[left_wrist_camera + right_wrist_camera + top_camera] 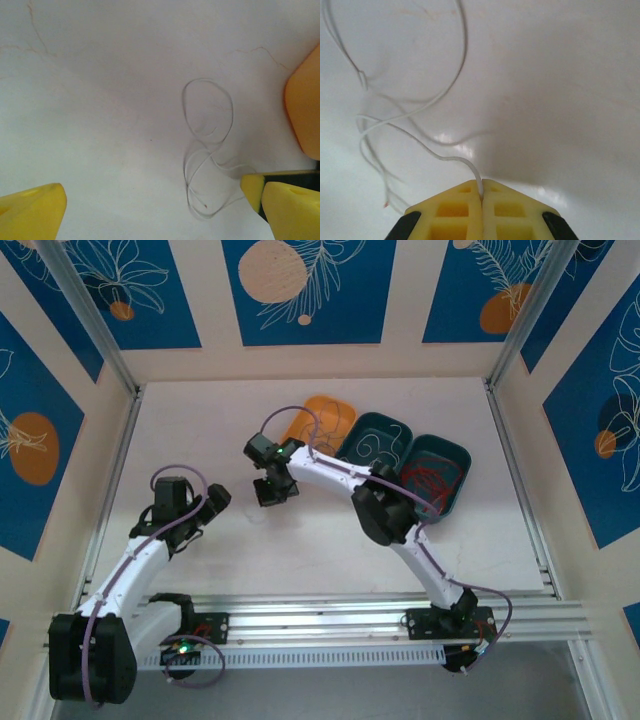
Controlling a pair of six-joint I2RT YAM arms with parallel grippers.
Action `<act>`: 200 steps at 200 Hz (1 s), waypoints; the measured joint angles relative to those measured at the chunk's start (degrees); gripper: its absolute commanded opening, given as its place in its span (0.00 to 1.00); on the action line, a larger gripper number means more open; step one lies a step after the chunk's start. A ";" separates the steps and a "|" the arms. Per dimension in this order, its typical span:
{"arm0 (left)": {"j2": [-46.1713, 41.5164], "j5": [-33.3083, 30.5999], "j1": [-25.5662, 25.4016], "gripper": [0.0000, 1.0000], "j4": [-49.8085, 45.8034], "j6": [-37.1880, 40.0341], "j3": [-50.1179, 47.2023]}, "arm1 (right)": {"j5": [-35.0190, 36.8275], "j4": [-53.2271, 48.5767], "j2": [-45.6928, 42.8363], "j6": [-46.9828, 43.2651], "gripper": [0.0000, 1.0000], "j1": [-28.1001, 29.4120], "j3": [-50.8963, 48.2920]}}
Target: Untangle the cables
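A thin whitish cable lies in loose loops on the white table, and my right gripper is shut on one end of it. In the left wrist view the same cable curls just ahead, between the spread yellow fingers. My left gripper is open with nothing in it, and one strand runs to a yellow tip beside its right finger. From above, the right gripper hangs over the table centre, with the left gripper close on its left. Red cables lie bunched in one teal tray.
An orange tray and two teal trays stand in a row at the back right. The left teal tray holds a pale cable. The orange tray's edge shows right of the left gripper. Metal rails border the table.
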 measured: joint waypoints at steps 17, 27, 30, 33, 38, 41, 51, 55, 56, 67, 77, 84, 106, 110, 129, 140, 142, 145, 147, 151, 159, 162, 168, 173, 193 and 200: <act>0.00 1.33 0.02 1.00 0.70 0.61 0.04 | 0.76 2.10 -5.29 -0.68 0.00 -0.09 -5.01; 0.00 2.36 0.04 0.98 0.83 1.07 0.24 | 1.07 3.78 -8.72 -1.14 0.00 -0.13 -8.11; 0.00 2.84 0.04 0.98 0.92 1.25 0.33 | 1.27 4.31 -10.08 -1.29 0.00 -0.13 -9.22; 0.00 3.15 0.04 0.97 1.03 1.42 0.39 | 1.29 4.81 -11.08 -1.42 0.00 -0.17 -10.12; 0.00 3.87 0.04 0.96 1.18 1.51 0.57 | 1.51 5.57 -13.00 -1.60 0.00 -0.17 -11.61; 0.00 4.17 0.04 0.95 1.25 1.55 0.63 | 1.57 5.88 -14.01 -1.81 0.00 -0.20 -12.35; 0.09 5.68 0.07 0.94 1.77 1.49 1.09 | 1.99 7.41 -17.64 -2.27 0.00 -0.35 -14.99; 0.11 6.23 0.09 0.94 2.12 1.51 1.27 | 2.10 7.96 -18.75 -2.38 0.00 -0.39 -15.87; 0.13 6.47 0.09 0.94 2.25 1.46 1.33 | 2.16 8.04 -19.02 -2.40 0.00 -0.39 -16.02; 0.15 8.09 0.09 0.93 3.15 1.42 1.77 | 2.43 9.68 -22.51 -2.80 0.00 -0.52 -18.64; 0.15 9.68 0.09 0.93 4.13 1.22 2.08 | 2.99 10.64 -25.31 -3.02 0.00 -0.70 -20.72; 0.15 10.71 0.07 0.92 4.98 0.96 2.14 | 3.30 11.28 -26.91 -3.23 0.00 -0.85 -21.94; 0.15 13.18 -0.20 0.91 6.84 -0.09 2.23 | 4.72 12.81 -31.52 -3.65 0.00 -1.31 -25.49; 0.15 13.55 -0.28 0.91 7.02 -0.13 2.27 | 4.92 12.92 -32.13 -3.74 0.00 -1.38 -25.90; 0.15 14.60 -0.92 0.90 7.76 -0.28 2.60 | 6.40 13.60 -35.19 -3.87 0.00 -1.66 -27.93; 0.15 15.45 -1.60 0.90 8.87 -0.28 2.84 | 7.23 13.92 -36.94 -3.87 0.00 -1.79 -28.81; 0.15 15.56 -1.73 0.90 9.16 -0.26 2.89 | 7.37 13.97 -37.22 -3.82 0.00 -1.81 -28.96; 0.15 15.74 -1.90 0.90 9.57 -0.26 2.91 | 7.63 13.99 -37.66 -3.85 0.00 -1.86 -29.05; 0.15 15.85 -2.01 0.90 9.86 -0.26 2.93 | 7.78 13.99 -37.83 -3.85 0.00 -1.90 -29.07; 0.15 16.09 -2.27 0.90 10.40 -0.24 2.97 | 8.00 13.99 -38.38 -3.82 0.00 -2.01 -29.09; 0.15 16.55 -2.95 0.90 11.47 -0.13 3.04 | 8.57 14.27 -39.43 -3.85 0.00 -2.14 -29.18; 0.15 16.70 -3.23 0.91 11.78 -0.07 3.08 | 8.74 14.27 -39.80 -3.85 0.00 -2.19 -29.18; 0.15 16.96 -3.78 0.92 12.41 -0.04 3.15 | 9.14 14.36 -40.57 -3.82 0.00 -2.34 -29.18; 0.15 16.98 -4.39 0.93 12.90 0.15 3.17 | 9.51 14.40 -41.27 -3.82 0.00 -2.45 -29.18; 0.15 17.16 -6.54 0.99 14.71 1.27 3.43 | 10.62 14.40 -44.17 -3.82 0.00 -3.26 -29.22; 0.15 17.20 -7.13 1.00 15.32 1.46 3.61 | 10.99 14.40 -45.24 -3.80 0.00 -3.65 -29.27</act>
